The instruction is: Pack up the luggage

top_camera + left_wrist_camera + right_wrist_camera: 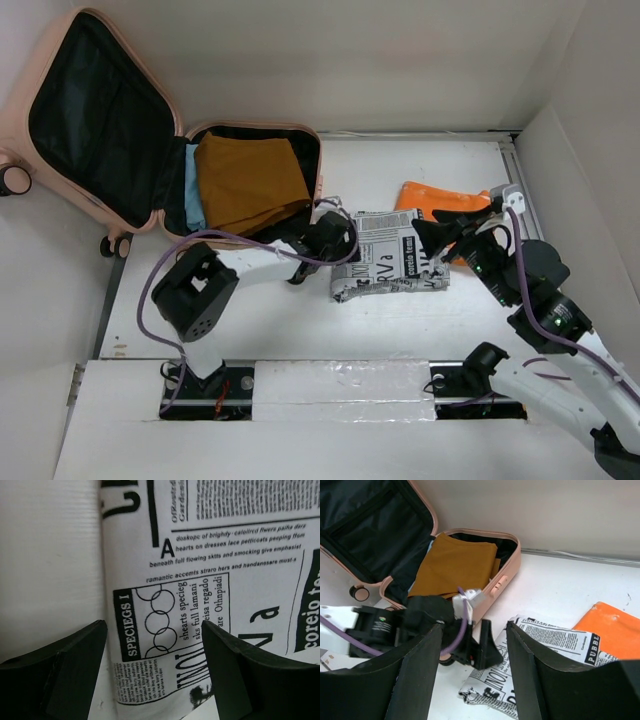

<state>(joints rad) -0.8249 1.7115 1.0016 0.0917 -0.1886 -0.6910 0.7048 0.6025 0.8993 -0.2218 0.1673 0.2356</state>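
Luggage, a small pale peach-pink hard-shell suitcase [100, 115] with rounded corners and black fabric lining, lies open at the far left corner of the white desk [400, 340]. Its lid is tipped back towards the wall, and its base already holds a folded mustard-brown cloth [250, 180] over a sliver of something light blue [193, 195]. Just to the right of the case's near corner lies a folded white cloth printed like black newspaper type [390, 265], soft and slightly rumpled, with its long axis running left to right across the desk. The left claw [155, 630] hovers low over this cloth's left end with its dark fingers spread, gripping nothing, one finger over bare desk and the other over the print. The right claw [475, 627] waits at the opposite end, partly open and empty. From the cloth, the suitcase opening lies away and to the left, so the left arm is the nearer carrier, and the bundle would probably travel short end first over the hard rim. A flat orange piece [440, 195], smooth and bright, sits partly behind the printed cloth on the right, apparently also waiting to be packed.
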